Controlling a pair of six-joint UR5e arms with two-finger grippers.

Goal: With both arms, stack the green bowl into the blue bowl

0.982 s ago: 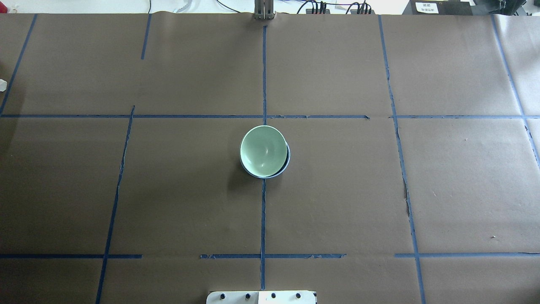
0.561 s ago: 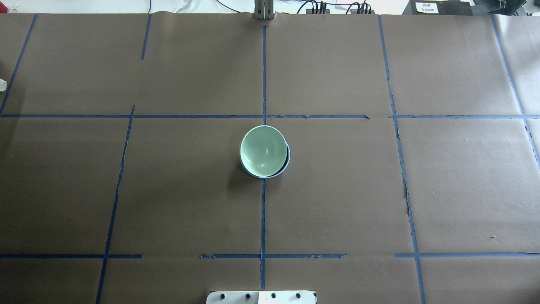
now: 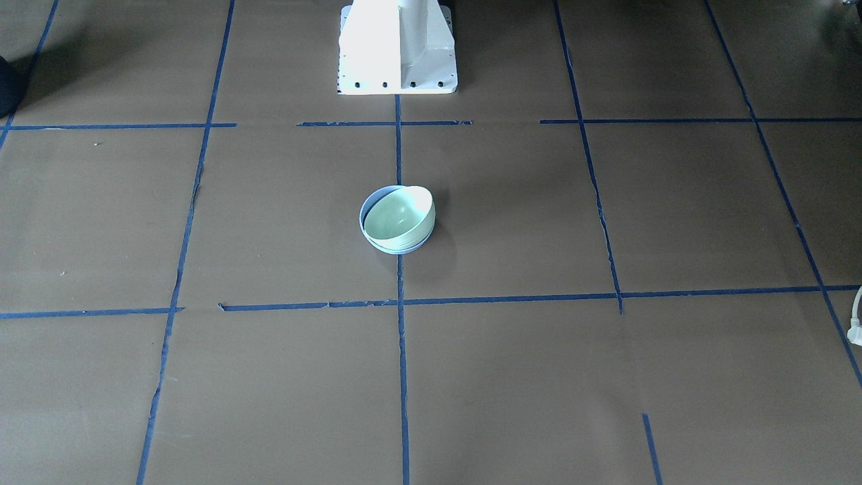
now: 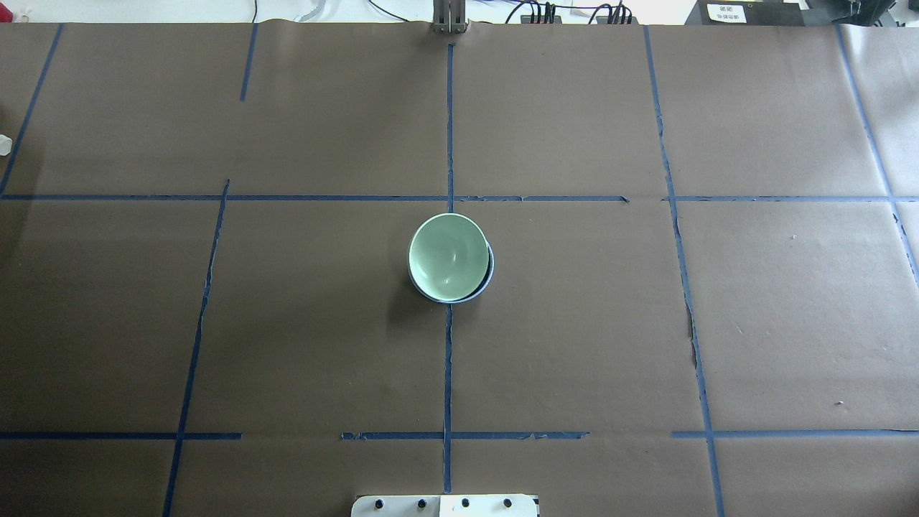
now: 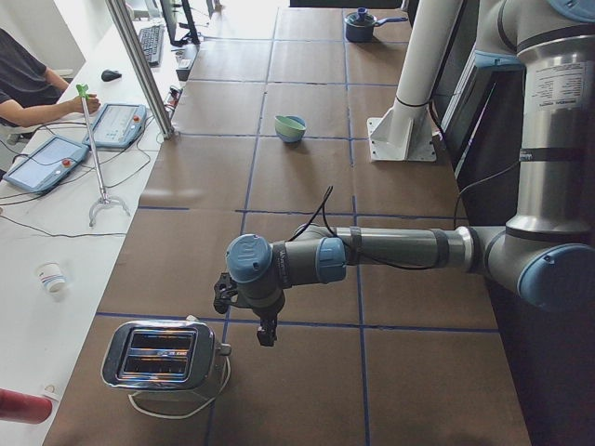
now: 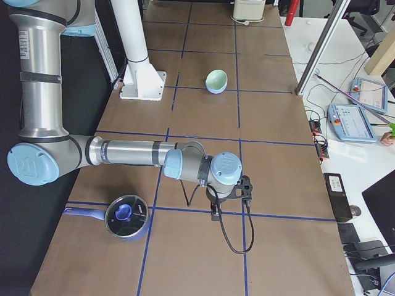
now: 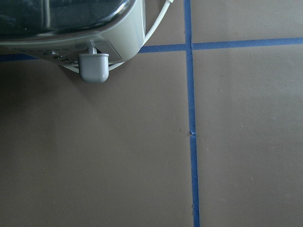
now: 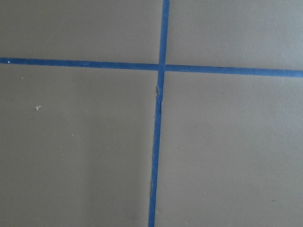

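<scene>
Nothing stirs at centre table: the green bowl sits inside the blue bowl exactly as it did a second ago, same spot on the tape cross, same lean. It is nested but off-centre, pushed toward the robot's left. That leaves a sliver of blue rim and a dark crescent showing on the other side, so it looks tilted rather than flush.

No change in the stack means, I'd say, the placing is done and the task is as good as finished. Nobody is nudging it level.

And the arms are well away. The left gripper hangs over the table just beside the toaster at one end. The right gripper hangs near the lidded pot at the other.

Both claws show only small and side-on, and the wrist cameras see paper and tape, with part of the toaster in the left one. I cannot tell how far either is open, though nothing appears to be held.
</scene>
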